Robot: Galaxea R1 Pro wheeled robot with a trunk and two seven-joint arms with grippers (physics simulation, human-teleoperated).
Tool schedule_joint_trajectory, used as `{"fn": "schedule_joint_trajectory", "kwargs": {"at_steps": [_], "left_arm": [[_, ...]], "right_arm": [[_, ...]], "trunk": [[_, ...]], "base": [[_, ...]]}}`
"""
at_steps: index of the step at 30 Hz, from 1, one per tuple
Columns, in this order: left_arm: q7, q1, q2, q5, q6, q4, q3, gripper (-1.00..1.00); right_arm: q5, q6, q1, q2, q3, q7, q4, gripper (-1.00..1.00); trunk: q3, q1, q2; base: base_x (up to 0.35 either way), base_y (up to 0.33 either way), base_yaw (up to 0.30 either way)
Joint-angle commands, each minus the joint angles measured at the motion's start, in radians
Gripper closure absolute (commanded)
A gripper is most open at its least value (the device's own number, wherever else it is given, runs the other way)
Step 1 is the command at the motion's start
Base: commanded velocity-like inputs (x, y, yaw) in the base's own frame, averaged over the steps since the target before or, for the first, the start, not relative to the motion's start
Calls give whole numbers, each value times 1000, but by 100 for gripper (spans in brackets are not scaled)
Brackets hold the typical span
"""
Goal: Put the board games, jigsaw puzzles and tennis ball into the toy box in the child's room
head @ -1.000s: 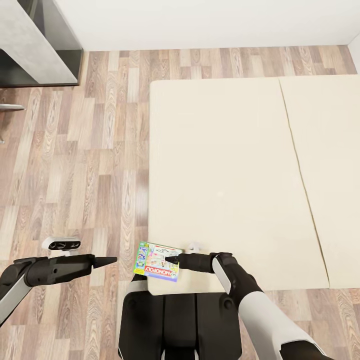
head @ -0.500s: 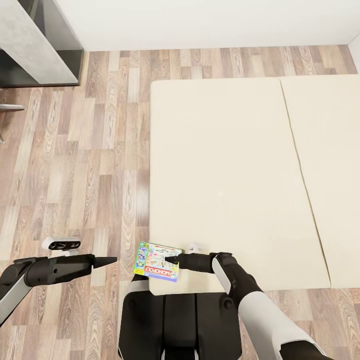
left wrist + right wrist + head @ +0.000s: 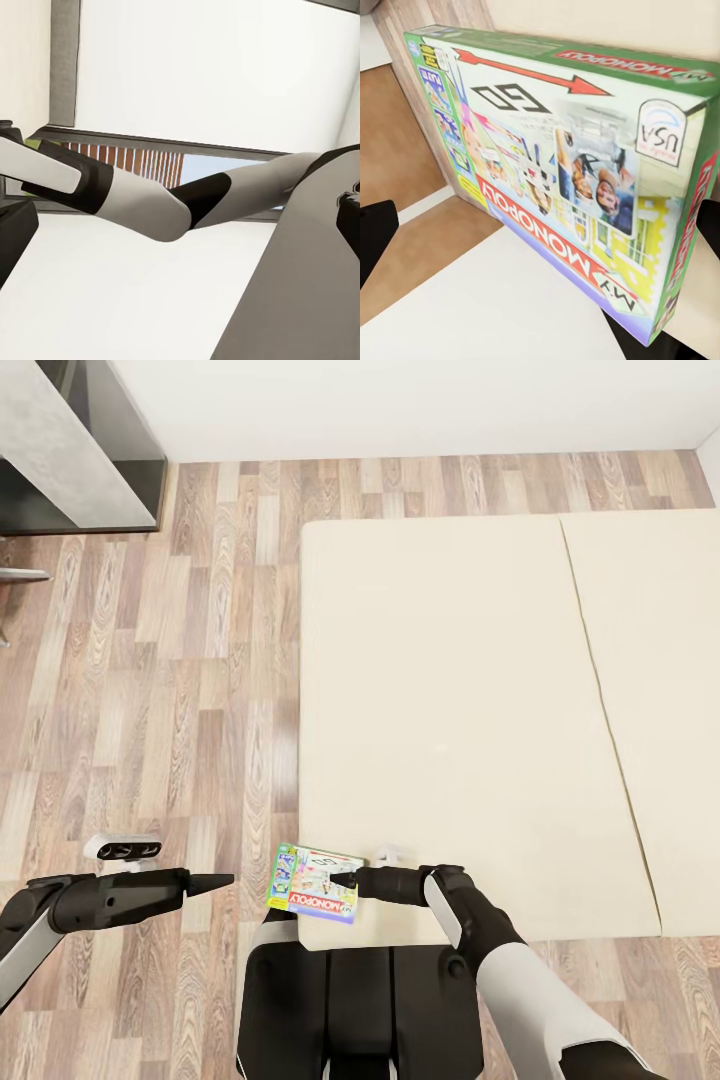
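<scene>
The right claw [image 3: 345, 881] is close to the Monopoly game [image 3: 315, 883], which lies on the bed's [image 3: 450, 710] near corner. The left claw [image 3: 215, 880] is wide open and empty. Next likely calls for gripping the game.

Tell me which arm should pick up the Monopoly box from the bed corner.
The right. Its gripper is already at the Monopoly box on the near corner of the bed, and the box sits close before its fingers in the right wrist view. The left gripper points over the floor, short of the box.
</scene>
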Motion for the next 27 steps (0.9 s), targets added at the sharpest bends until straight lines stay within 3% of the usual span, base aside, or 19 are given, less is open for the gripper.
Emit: {"fn": "schedule_joint_trajectory", "kwargs": {"at_steps": [1,27], "left_arm": [[-2,-1,1,5,11,0,-3,-100],[-2,-1,1,5,11,0,-3,-100]], "right_arm": [[-10,8,0,0,2,-3,-1,-100],[-11,8,0,-11,-5,-4,-3,-100]], "trunk": [[-1,1,-2],[-1,1,-2]], "base": [[0,0,0],[0,0,0]]}}
